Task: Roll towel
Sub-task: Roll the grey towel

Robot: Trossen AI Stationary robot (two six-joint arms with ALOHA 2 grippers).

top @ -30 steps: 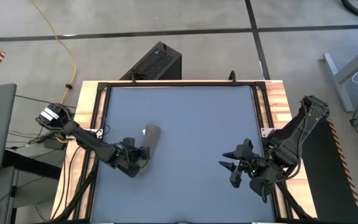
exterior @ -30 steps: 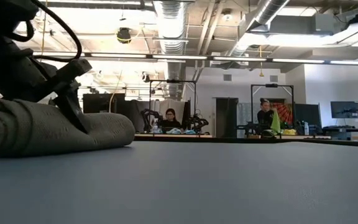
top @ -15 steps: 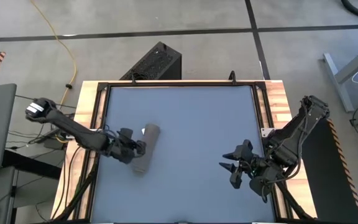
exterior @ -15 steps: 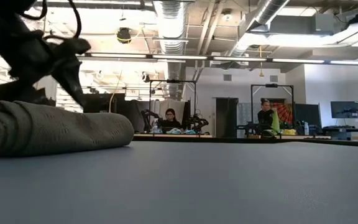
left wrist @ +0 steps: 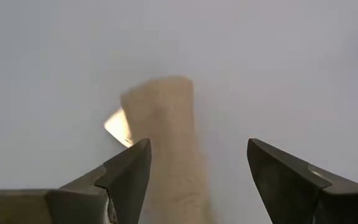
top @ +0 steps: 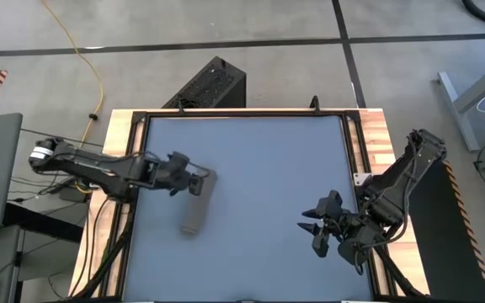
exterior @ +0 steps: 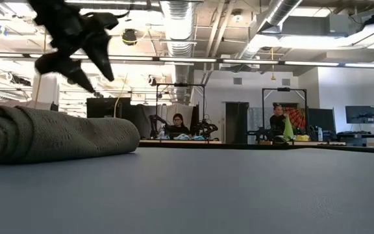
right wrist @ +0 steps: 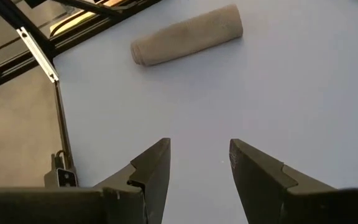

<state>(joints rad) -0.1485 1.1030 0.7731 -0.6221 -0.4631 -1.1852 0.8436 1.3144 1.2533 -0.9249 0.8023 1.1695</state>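
From above, the towel (top: 198, 204) lay rolled on the table's (top: 259, 160) left half, the left gripper (top: 194, 181) hovering spread over its far end, gripping nothing. At table height, the roll sat tight, job seemingly done. Wrist views: the right gripper (right wrist: 197, 163) waited, fingers apart, well clear.

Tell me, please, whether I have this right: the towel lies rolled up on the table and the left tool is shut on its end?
Not quite. The towel does lie rolled on the table, but the left tool is open and raised clear above it, holding nothing. The low view shows the gap between tool and roll.
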